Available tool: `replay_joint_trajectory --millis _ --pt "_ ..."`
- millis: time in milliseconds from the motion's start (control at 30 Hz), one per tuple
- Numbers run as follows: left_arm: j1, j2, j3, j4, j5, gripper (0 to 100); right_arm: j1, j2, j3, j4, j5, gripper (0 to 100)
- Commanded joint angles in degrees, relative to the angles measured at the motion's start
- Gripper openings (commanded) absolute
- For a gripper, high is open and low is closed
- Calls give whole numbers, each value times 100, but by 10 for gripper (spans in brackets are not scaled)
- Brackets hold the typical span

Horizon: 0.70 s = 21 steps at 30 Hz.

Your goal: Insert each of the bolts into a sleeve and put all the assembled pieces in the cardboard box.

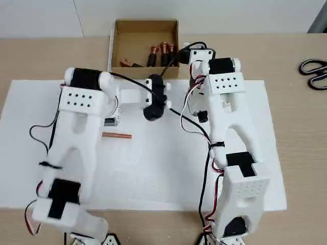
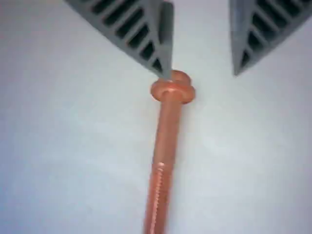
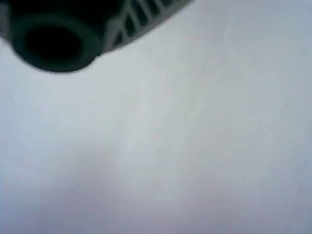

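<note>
Left gripper [image 2: 202,73] gapes wide at bolt [image 2: 165,141] head, one fingertip [image 2: 161,53] touching it; bolt lies on sheet [image 1: 153,168]. Right gripper [image 3: 97,41] grips sleeve [image 3: 51,44], well apart from bolt. Off-centre closing may flick bolt away.

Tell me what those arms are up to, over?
Left gripper open at bolt head, bolt flat on white sheet. Right gripper shut on black sleeve. Nothing in the way.

A wooden table [image 1: 286,56] carries a white sheet [image 1: 153,168] across the middle, with a copper bolt [image 1: 116,135] lying on it left of centre. A cardboard box [image 1: 145,22] sits at top centre, and scissors [image 1: 314,74] lie at the upper right edge.
</note>
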Motion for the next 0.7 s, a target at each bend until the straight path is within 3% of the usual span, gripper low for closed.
replay_joint_trajectory --millis 0,300,500,667 --pt "316 -571 -207 97 -79 76 -4 -391 -44 -75 0 20" --pt "545 -747 -242 -79 571 76 -31 -391 -44 -31 -9 20" --pt "519 -1204 -488 -624 1565 76 -31 -391 -44 -31 -18 20" --pt "193 -1679 -497 -976 1969 77 -31 -391 -44 -31 -18 20"
